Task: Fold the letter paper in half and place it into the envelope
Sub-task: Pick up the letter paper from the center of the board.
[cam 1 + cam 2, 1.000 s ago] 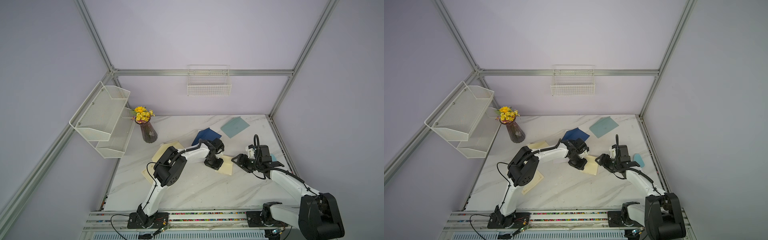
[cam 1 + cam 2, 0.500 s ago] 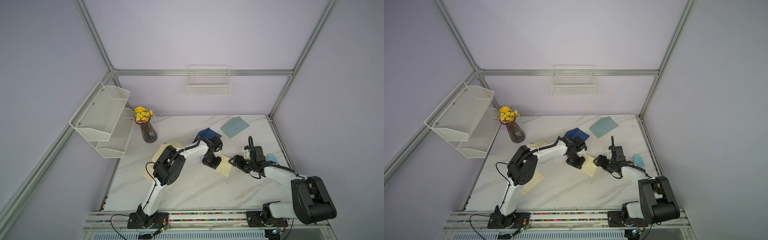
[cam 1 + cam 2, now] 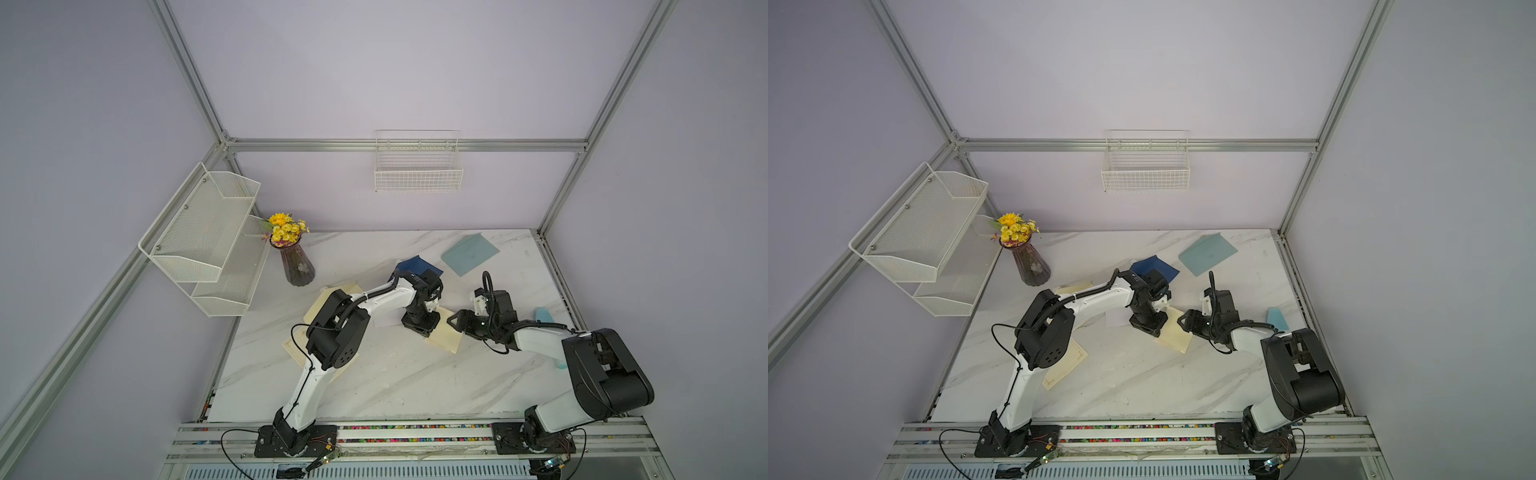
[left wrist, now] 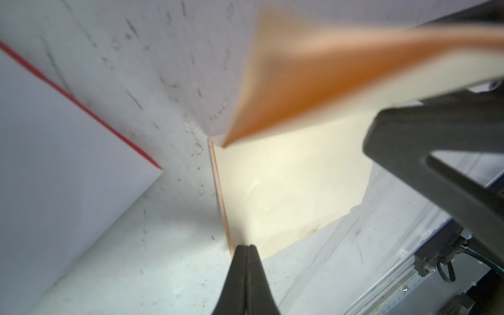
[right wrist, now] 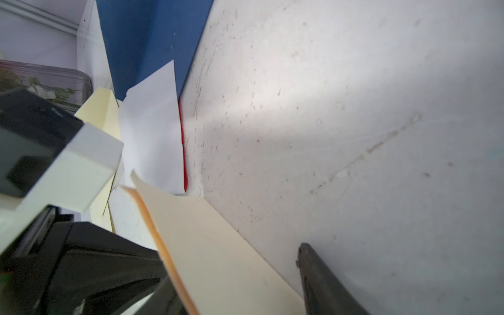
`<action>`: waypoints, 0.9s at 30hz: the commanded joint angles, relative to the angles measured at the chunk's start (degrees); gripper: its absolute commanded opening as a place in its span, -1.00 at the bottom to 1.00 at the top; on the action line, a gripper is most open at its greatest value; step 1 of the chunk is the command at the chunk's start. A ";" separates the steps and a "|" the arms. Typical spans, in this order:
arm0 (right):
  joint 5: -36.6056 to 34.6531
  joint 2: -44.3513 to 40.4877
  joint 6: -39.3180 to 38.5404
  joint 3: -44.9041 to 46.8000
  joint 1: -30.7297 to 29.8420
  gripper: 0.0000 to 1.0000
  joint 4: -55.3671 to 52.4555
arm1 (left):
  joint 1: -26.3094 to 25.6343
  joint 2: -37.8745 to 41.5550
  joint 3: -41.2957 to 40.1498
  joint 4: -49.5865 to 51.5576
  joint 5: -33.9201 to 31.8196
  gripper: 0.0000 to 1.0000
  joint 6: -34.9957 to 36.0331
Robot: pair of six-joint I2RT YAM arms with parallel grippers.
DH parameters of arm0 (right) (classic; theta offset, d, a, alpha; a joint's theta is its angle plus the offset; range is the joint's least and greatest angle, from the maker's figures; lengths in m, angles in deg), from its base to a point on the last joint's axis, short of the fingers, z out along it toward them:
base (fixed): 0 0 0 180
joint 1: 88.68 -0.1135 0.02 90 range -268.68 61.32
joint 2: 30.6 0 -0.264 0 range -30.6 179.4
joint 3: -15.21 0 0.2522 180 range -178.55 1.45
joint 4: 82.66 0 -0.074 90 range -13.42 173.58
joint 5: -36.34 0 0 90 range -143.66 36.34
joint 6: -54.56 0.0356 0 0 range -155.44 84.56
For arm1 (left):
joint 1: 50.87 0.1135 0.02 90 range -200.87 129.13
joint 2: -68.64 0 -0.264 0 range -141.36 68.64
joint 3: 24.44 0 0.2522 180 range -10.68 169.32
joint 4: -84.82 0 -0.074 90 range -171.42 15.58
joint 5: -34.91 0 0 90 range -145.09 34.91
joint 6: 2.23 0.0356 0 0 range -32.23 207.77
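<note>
The cream letter paper (image 3: 446, 338) lies mid-table, also seen in the other top view (image 3: 1175, 338). My left gripper (image 3: 419, 328) points straight down, shut, its tips (image 4: 246, 246) pressing the paper's orange-edged side to the table. My right gripper (image 3: 455, 322) is at the paper's right edge. In the right wrist view the paper (image 5: 218, 245) runs between the spread jaws (image 5: 231, 268), one finger (image 5: 319, 278) out on the far side. A layer of the paper (image 4: 313, 68) is raised off the table. A cream envelope (image 3: 334, 293) lies partly under the left arm.
A dark blue envelope (image 3: 417, 266) and a light blue one (image 3: 469, 253) lie at the back. A white sheet with a red edge (image 4: 68, 163) sits beside the paper. A flower vase (image 3: 297, 266) and wire shelves (image 3: 208, 237) stand at the left; another bordered cream sheet (image 3: 1065, 363) lies front-left.
My right gripper has moved left to the paper's right edge, its jaws have narrowed, and its arm has dropped lower. The left gripper stays pressed on the paper.
</note>
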 commanded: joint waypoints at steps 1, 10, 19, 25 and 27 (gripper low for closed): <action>0.03 0.96 -0.74 -1.07 -0.32 -0.13 -0.46 | 0.82 0.58 2.28 2.78 -0.56 -0.87 2.06; -1.39 -6.78 1.91 -4.63 -0.24 -1.00 -9.21 | 3.46 9.73 2.63 4.25 -6.95 0.68 0.13; 2.46 -12.11 9.95 -7.05 -0.32 -1.00 -12.76 | 5.37 14.36 -2.97 -5.87 0.00 1.00 -9.52; 4.42 -13.14 13.19 -8.06 -0.31 -1.00 -11.42 | 6.12 17.04 -10.38 -18.18 8.28 0.99 -17.18; 5.12 -13.34 14.53 -8.23 -0.30 -1.00 -10.36 | 6.35 17.64 -12.23 -20.35 9.19 1.00 -18.39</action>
